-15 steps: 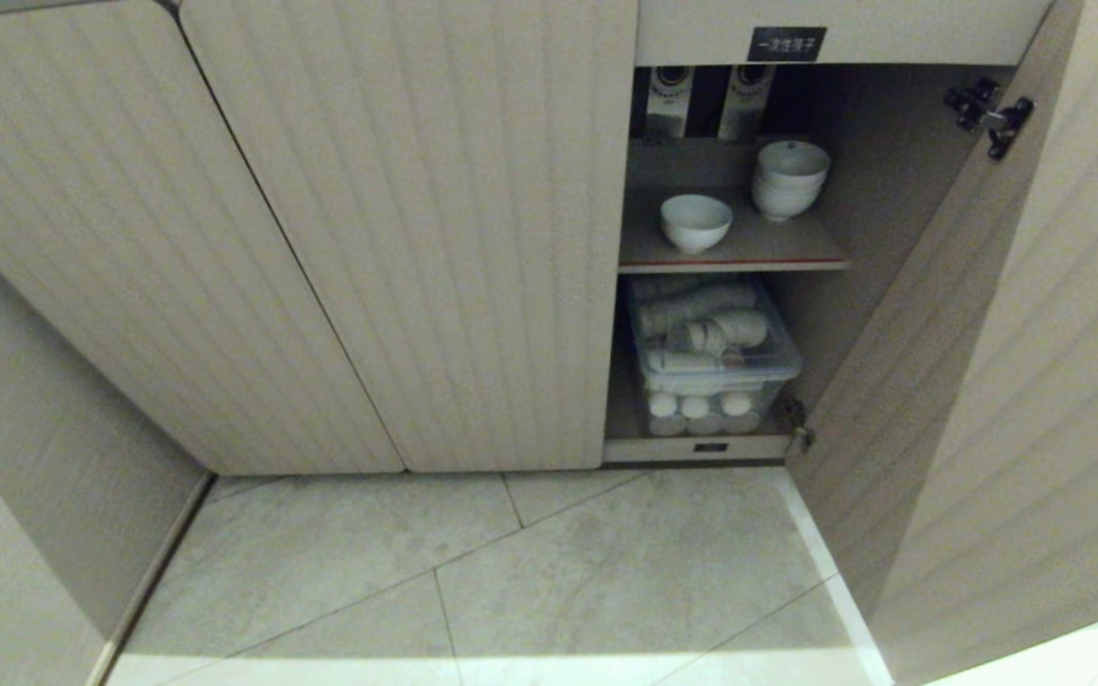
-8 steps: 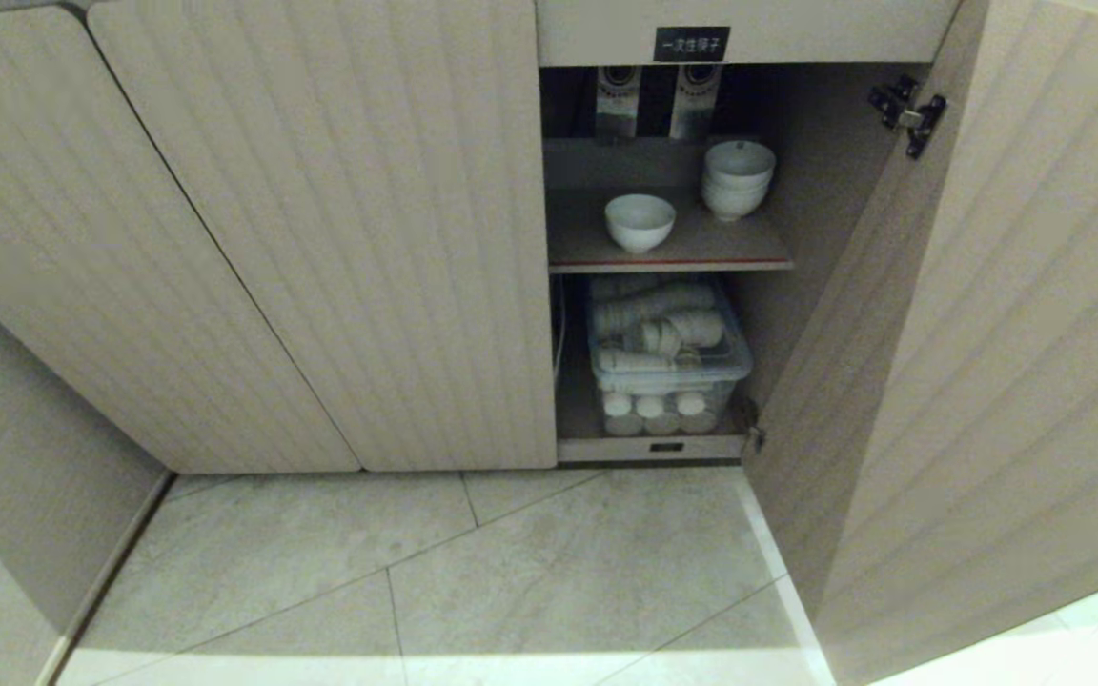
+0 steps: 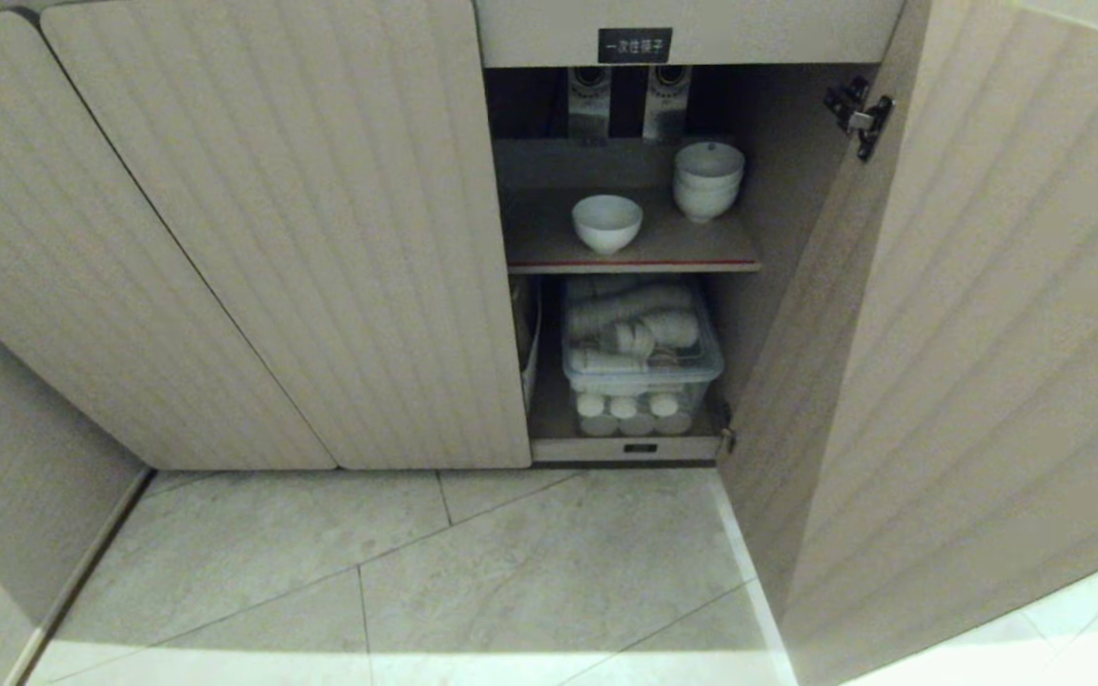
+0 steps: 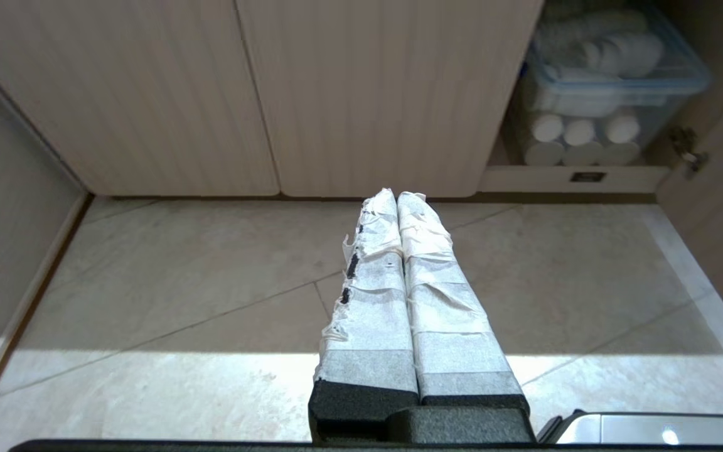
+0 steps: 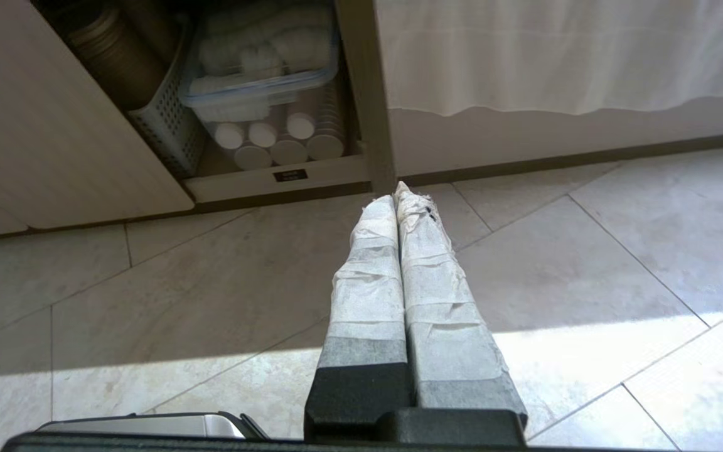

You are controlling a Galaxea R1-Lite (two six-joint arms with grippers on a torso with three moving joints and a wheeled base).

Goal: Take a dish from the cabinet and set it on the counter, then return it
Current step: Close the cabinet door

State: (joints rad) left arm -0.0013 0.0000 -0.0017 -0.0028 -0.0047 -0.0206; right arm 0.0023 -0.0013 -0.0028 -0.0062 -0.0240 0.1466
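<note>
- the whole head view has slid sideways over the last second: the open compartment of the cabinet (image 3: 254, 238) now sits nearer the middle of the picture. that is the robot shifting itself, not the things moving.
- the dish (image 3: 606, 223) stands upright and alone on the shelf (image 3: 549, 250), toward the front, near the red-striped edge.
- the stack of bowls (image 3: 707, 181) is farther back on the shelf, beside the dish but apart from it.
- below the shelf sits a clear lidded box (image 3: 641, 357) of white rolls.
- the open door (image 3: 987, 333) swings out at the shelf's far side.
- the left gripper (image 4: 397, 199) hangs low over the floor (image 3: 549, 572) in front of the closed doors, its taped fingers (image 4: 377, 226) pressed together, holding nothing.
- the right gripper (image 5: 397, 196) hangs before the door's edge, fingers together, empty.
- by my reckoning the robot is lining up; the reach for the dish is not yet begun.
</note>
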